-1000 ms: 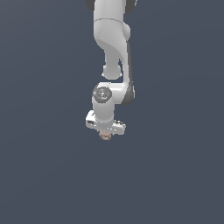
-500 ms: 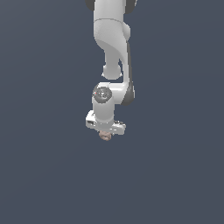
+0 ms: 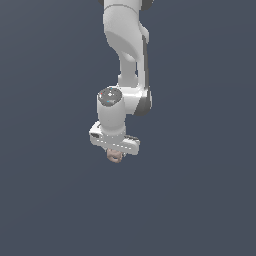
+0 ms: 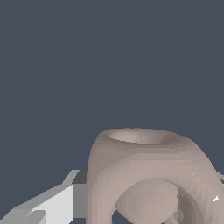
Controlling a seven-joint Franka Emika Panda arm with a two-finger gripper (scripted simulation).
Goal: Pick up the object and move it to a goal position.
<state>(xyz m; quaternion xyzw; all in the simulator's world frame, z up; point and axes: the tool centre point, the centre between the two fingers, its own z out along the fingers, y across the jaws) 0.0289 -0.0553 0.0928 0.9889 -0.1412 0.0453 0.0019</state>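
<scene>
Item: pinkish-tan knobbly ring-like object, matte, with a hole through its body and a shallow hollow on its upper face, filling the near part of the wrist view; a white and grey finger lies flush against one side, so the jaws appear clamped on it. Carrier: white gripper at the end of the downward-reaching white arm, the object protruding just beneath it, against a plain dark grey-blue surface; no contact between object and surface can be told.
</scene>
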